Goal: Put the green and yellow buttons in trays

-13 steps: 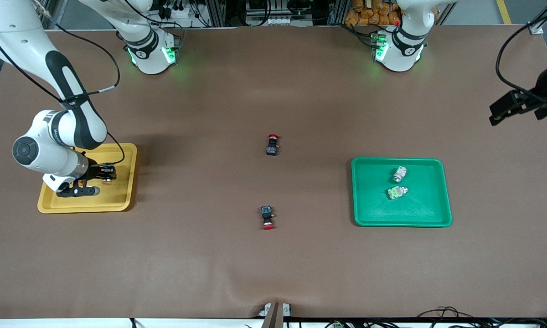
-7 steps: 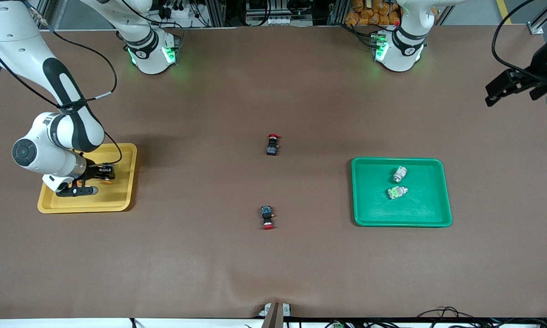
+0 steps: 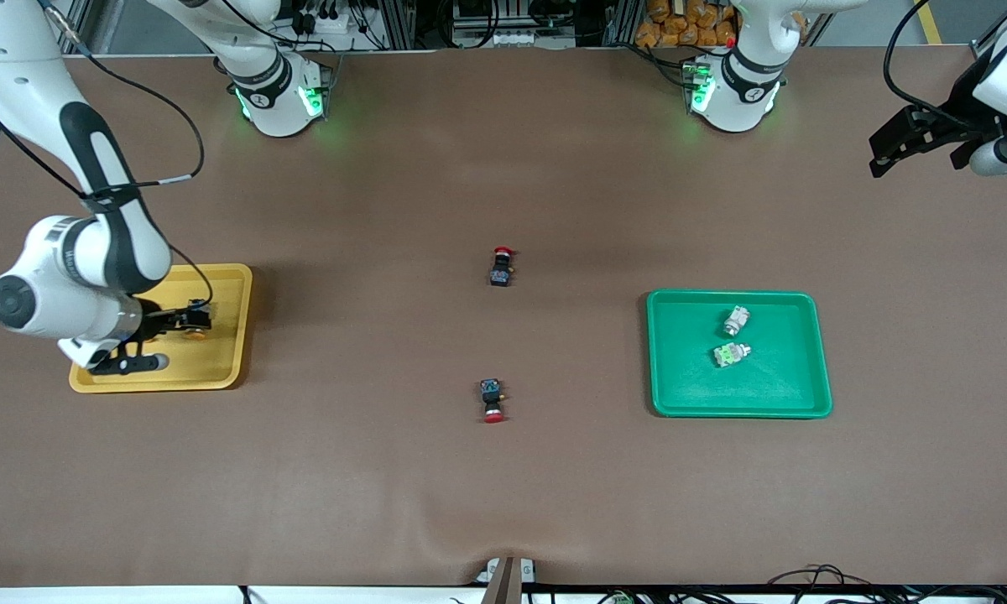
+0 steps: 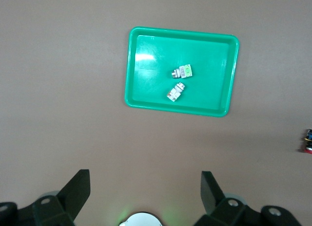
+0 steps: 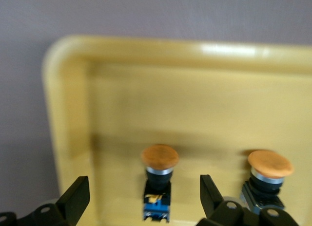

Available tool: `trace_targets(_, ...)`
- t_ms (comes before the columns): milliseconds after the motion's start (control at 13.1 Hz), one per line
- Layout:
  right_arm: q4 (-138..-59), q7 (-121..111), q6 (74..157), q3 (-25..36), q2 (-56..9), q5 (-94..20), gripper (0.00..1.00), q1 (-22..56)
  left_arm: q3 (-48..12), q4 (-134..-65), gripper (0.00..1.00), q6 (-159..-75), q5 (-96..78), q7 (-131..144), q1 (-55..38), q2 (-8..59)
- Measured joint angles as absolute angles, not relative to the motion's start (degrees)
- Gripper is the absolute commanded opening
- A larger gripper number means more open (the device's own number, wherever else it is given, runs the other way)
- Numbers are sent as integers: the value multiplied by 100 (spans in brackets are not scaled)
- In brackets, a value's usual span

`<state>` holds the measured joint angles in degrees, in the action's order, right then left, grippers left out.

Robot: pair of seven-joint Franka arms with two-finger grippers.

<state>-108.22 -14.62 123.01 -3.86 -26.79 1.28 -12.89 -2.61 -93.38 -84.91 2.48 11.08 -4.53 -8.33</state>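
The yellow tray (image 3: 218,369) lies at the right arm's end of the table. My right gripper (image 3: 166,340) hangs low over it, open and empty. In the right wrist view the open gripper (image 5: 142,189) brackets one yellow button (image 5: 159,179) lying in the tray (image 5: 195,104), untouched; a second yellow button (image 5: 267,179) lies beside it. One yellow button (image 3: 195,332) shows in the front view. The green tray (image 3: 772,386) holds two green buttons (image 3: 736,319) (image 3: 728,355). My left gripper (image 3: 889,151) is open, high above the left arm's end; its wrist view shows the green tray (image 4: 146,94) and both green buttons (image 4: 183,71) (image 4: 175,91).
Two black switches with red caps lie mid-table: one (image 3: 501,266) farther from the front camera, one (image 3: 492,399) nearer. One also shows at the edge of the left wrist view (image 4: 308,141). The brown table top lies flat at the front edge (image 3: 436,537).
My right arm has drawn back from the yellow button toward its end of the table; the button stays in the tray. My left gripper has risen and moved toward its base.
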Motion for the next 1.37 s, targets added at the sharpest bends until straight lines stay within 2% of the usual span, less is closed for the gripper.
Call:
trace_targets(382, -10276, -1391, 12086, -426, -2496, 128, 100, -814, -171, -9354, 100, -8490, 248, 1108, -526, -860)
trace_targets(535, -9802, -1419, 11401, -480, -2345, 124, 100, -717, -167, -9362, 100, -8491, 248, 1108, -526, -859)
trace_targets(916, -7931, -1304, 9896, -614, -2209, 115, 100, -560, -159, -9362, 100, -8511, 242, 1078, -529, -848)
trace_targets(1145, -7228, -761, 9289, -649, -2215, 102, 100, -398, -165, -9362, 100, -8511, 222, 1076, -569, -843)
trace_targets(1375, -6631, -32, 8628, -660, -2216, 103, 100, 149, -163, -9365, 100, -8526, 206, 1076, -573, -841)
